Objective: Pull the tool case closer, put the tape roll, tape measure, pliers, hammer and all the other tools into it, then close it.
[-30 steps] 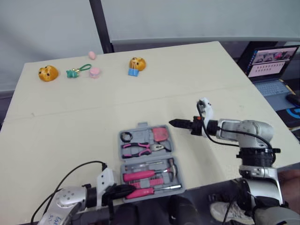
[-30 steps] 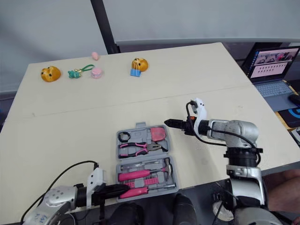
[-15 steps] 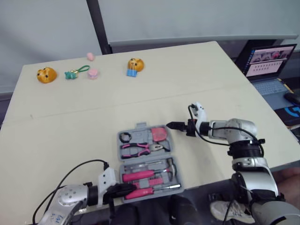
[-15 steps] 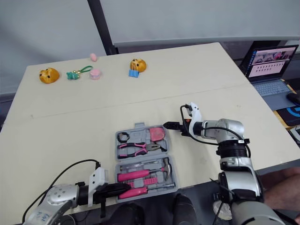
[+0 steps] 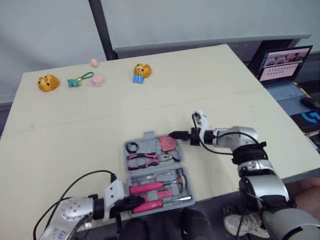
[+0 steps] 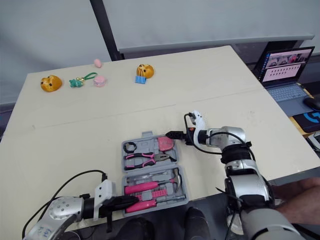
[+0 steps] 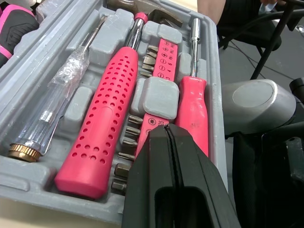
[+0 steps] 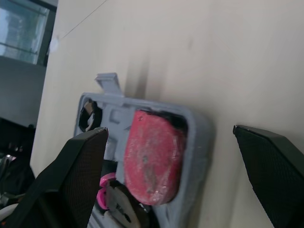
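Right wrist view: tool case (image 5: 155,168) open and loaded; closing step in hand.
My right pincer (image 5: 173,134), fingers apart, sits at its 2 o'clock corner beside the tape measure (image 8: 154,154); left pincer (image 7: 168,130), fingers together, at 7 o'clock. Next, I judge: fold the far half toward 6.

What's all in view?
table: 1, beige
tool case: 1, grey, open, near edge
tape roll: 1, black, case far half
pliers: 1, pink, case far half
tape measure: 1, red, case far corner
hammer: 1, pink, case near half
screwdriver: 1, pink, case near half
orange toys: 2, far side
keychain: 1, green, far left
clip: 1, blue, by right toy
pink bits: 2, far side
laptop: 1, grey, right of table
left pincer: 1, black, shut, case near edge
right pincer: 1, black, open, case far corner
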